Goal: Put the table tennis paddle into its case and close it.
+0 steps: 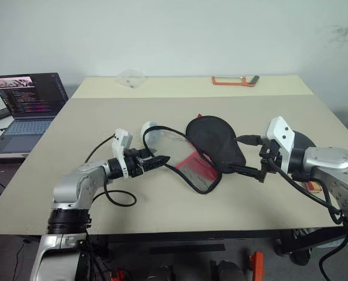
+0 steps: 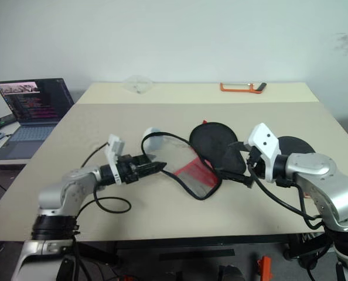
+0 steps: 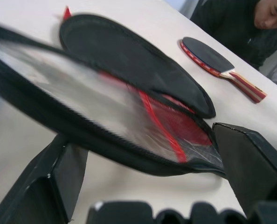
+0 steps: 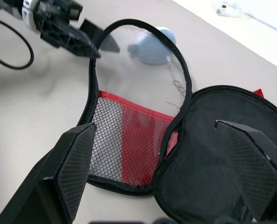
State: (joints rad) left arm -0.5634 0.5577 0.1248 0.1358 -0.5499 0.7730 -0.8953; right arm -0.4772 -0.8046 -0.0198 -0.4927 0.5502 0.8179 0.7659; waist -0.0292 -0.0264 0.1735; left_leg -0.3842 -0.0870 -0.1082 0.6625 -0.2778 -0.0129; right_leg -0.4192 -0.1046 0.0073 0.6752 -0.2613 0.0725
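The case (image 1: 203,155) lies unzipped and spread on the table, a clear-and-mesh half with a red panel (image 4: 129,149) beside a black half (image 4: 222,140). My left gripper (image 1: 158,159) is open at the clear half's outer rim, and the black zipper edge (image 3: 106,140) runs between its fingers. My right gripper (image 1: 248,155) is open, its fingers standing on either side of the black half's near end. The table tennis paddle (image 3: 208,55), black-faced with a red rim and a wooden handle, lies flat on the table behind my right wrist (image 1: 306,140).
A small white rounded object (image 4: 152,46) sits by the case's far edge. A laptop (image 1: 27,105) stands open off the table's left side. An orange-framed saw (image 1: 235,80) and a clear plastic piece (image 1: 130,77) lie at the back. A person (image 3: 241,18) is beyond the table's right side.
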